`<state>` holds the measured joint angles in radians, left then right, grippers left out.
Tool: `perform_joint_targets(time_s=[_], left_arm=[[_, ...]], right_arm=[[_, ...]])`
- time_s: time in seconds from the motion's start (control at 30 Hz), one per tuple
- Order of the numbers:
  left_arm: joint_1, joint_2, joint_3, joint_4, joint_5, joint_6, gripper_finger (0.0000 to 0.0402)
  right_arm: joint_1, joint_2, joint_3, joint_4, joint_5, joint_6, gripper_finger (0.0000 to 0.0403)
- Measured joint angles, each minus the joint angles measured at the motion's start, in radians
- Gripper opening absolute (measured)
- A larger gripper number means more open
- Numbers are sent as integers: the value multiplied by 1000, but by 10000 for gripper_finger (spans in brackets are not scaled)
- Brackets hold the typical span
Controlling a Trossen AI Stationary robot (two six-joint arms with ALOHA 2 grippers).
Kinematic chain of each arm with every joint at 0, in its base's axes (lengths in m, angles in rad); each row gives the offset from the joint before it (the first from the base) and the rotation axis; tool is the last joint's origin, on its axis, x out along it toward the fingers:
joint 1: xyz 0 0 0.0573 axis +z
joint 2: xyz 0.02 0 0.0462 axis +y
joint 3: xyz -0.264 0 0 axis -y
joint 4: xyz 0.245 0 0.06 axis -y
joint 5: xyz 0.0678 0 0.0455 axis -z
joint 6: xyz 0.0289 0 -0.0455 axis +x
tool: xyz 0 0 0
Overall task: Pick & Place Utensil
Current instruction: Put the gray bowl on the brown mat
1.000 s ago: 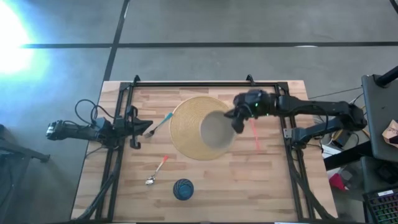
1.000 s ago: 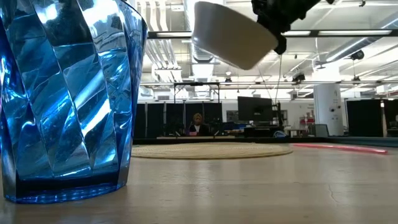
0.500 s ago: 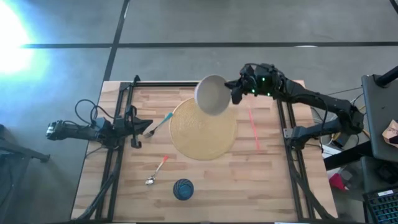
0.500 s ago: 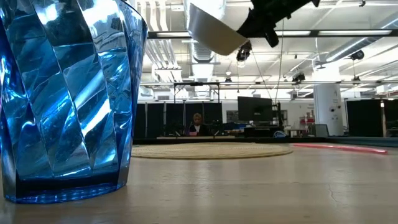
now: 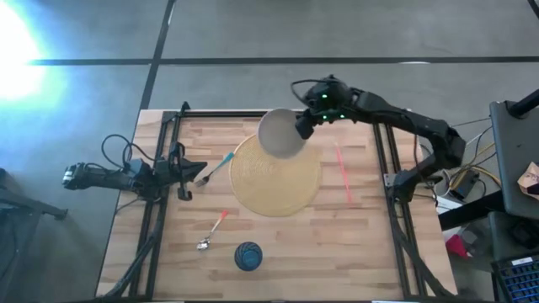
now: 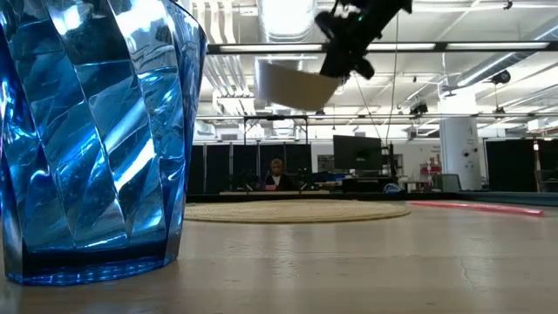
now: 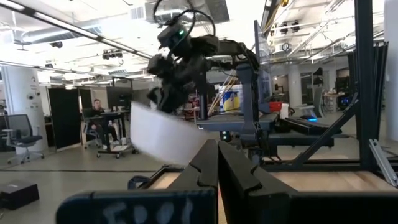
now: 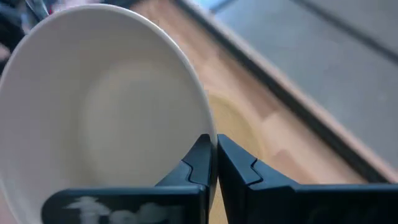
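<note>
Bowl [image 5: 281, 134]: white, held in the air above the far edge of the round woven mat [image 5: 276, 172].
Right pincer [image 5: 301, 125]: I see it clamped on the bowl's rim (the wrist view shows the fingers pinched together there).
Left pincer [image 5: 189, 171]: fingers together, parked at the worktop's [image 5: 370, 252] left edge.
Utensils: teal-handled one [image 5: 217, 166] beside the mat's left edge; orange-handled spoon [image 5: 211, 231] near the blue cup [image 5: 248, 255]; pink one [image 5: 344, 173] right of the mat.

A round mat [image 5: 276, 177] is lying at the middle of the bench [image 5: 362, 244]. A bowl [image 5: 281, 133] is being held above the mat's far edge by the right claw [image 5: 303, 124]. A spoon [image 5: 212, 230] and a cup [image 5: 248, 255] are lying near-left of the mat, another utensil [image 5: 221, 163] at its left, a straw [image 5: 344, 172] at its right. The left claw [image 5: 187, 173] is resting at the bench's left edge.
</note>
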<state>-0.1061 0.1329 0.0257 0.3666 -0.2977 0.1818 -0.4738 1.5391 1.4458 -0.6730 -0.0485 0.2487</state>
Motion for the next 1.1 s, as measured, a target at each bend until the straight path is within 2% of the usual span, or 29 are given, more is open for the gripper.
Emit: perform_joint_targets(time_s=[0.2,0.53,0.67,1.1], left_arm=[[0,0,0,-1,0,0,3],[0,0,0,-1,0,-1,3],[0,0,0,-1,0,-1,3],[0,0,0,-1,0,-2,3]], right_arm=[[-12,117,6,-33,-161,3,13],[-11,280,6,-82,-172,-13,13],[-11,321,6,-79,-210,-17,13],[58,392,5,-19,-215,-17,13]])
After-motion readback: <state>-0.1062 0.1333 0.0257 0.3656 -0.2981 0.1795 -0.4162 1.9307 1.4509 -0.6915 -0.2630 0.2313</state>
